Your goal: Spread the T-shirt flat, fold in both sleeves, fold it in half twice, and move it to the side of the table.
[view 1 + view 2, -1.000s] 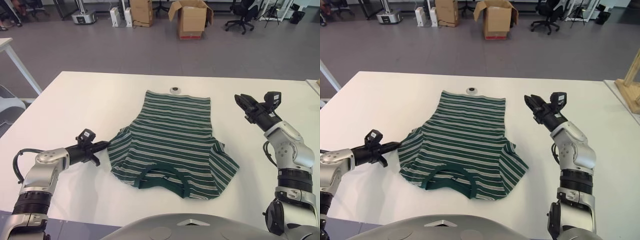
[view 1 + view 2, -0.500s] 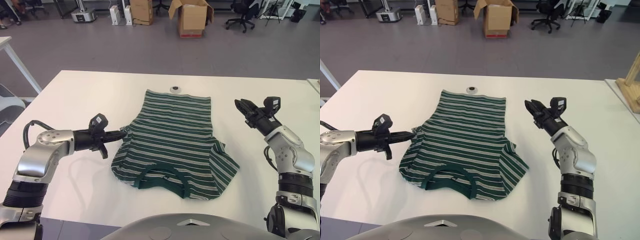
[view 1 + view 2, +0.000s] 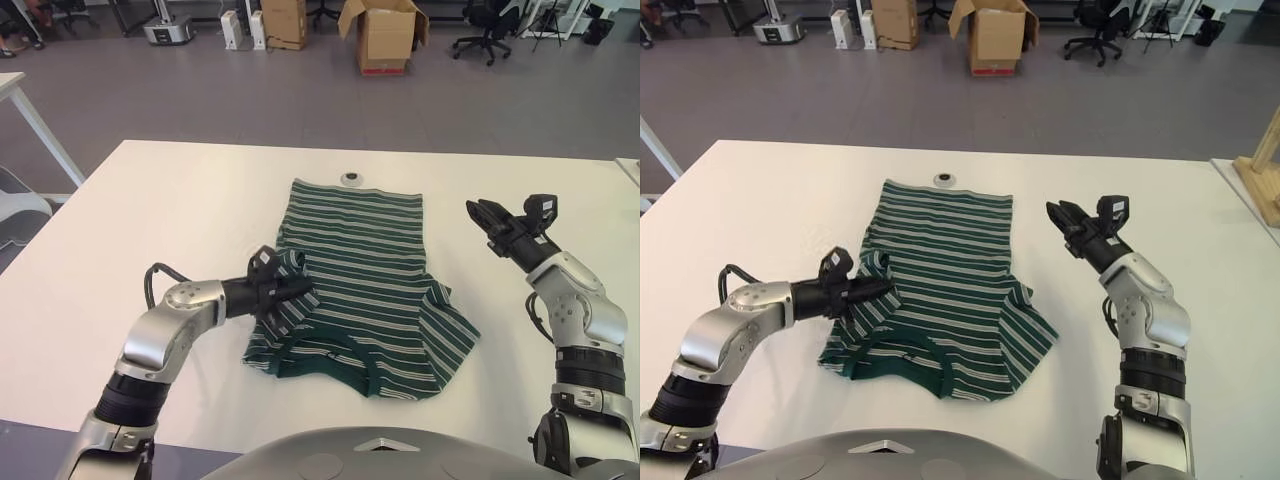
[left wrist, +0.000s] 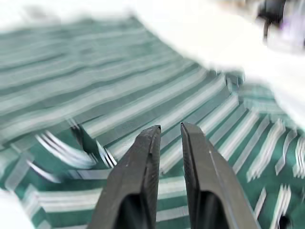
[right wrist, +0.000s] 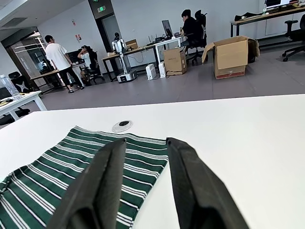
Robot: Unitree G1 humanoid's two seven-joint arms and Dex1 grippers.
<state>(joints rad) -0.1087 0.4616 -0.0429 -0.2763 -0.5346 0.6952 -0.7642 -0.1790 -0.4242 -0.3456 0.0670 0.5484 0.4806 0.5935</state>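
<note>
A green T-shirt (image 3: 360, 260) with white stripes lies on the white table (image 3: 150, 200), hem at the far side and collar (image 3: 325, 352) toward me. Its left sleeve (image 3: 285, 268) is lifted and folded inward over the body, and my left gripper (image 3: 303, 291) is slightly open, letting go of that sleeve just above the cloth. In the left wrist view the fingers (image 4: 147, 162) stand nearly together over the stripes. The right sleeve (image 3: 450, 335) still spreads out flat. My right gripper (image 3: 482, 214) hangs open above bare table, to the right of the shirt and apart from it.
A small round cable grommet (image 3: 350, 180) sits in the table just beyond the hem. A wooden frame (image 3: 1265, 165) stands past the table's right edge. Bare table lies on both sides of the shirt. Cardboard boxes (image 3: 385, 35) stand on the floor beyond.
My left gripper has travelled right from the table's left side, pulling the left sleeve up and over onto the shirt's body. The right gripper has barely moved.
</note>
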